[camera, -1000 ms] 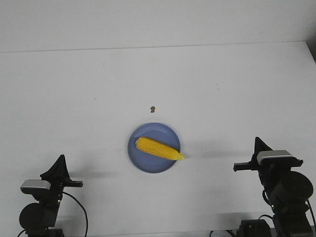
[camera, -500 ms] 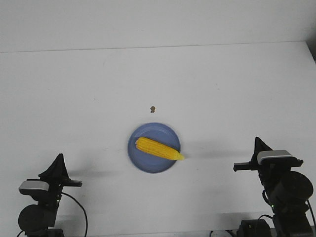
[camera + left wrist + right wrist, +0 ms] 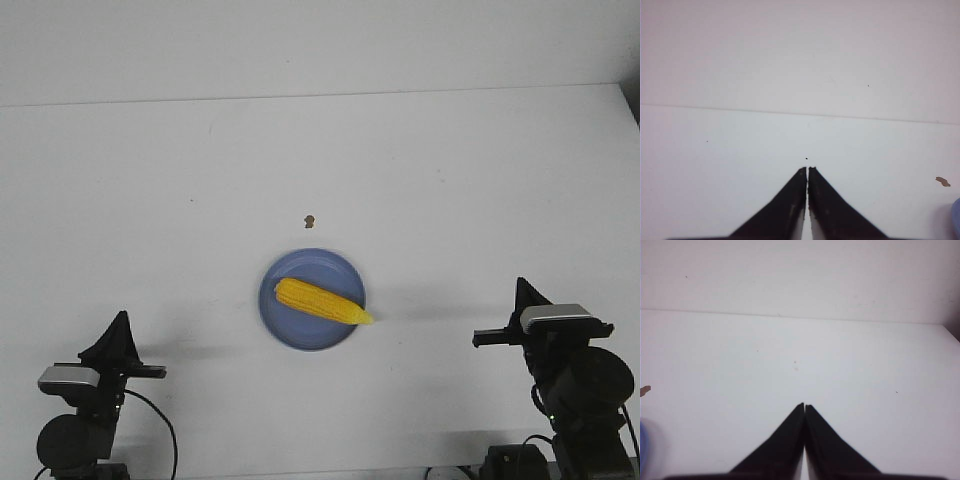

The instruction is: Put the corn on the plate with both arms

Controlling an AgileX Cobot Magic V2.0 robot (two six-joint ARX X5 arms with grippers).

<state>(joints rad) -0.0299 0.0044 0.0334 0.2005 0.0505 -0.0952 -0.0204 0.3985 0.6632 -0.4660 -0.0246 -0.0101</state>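
The left gripper (image 3: 807,170) is seen with its two black fingers pressed tip to tip, nothing held between them; it is parked well to the left of the plate (image 3: 290,320) and nearer the robot, over bare white table (image 3: 150,200). The right gripper (image 3: 804,406) is likewise closed with fingertips meeting and nothing gripped, parked well to the right of the plate. The corn (image 3: 322,301) is found lying on the plate, set diagonally across it, blunt end toward the plate's left side and pointed tip reaching just past the plate's right rim. A small brown speck (image 3: 310,219) is noted on the table just beyond the plate's far edge, apart from it.
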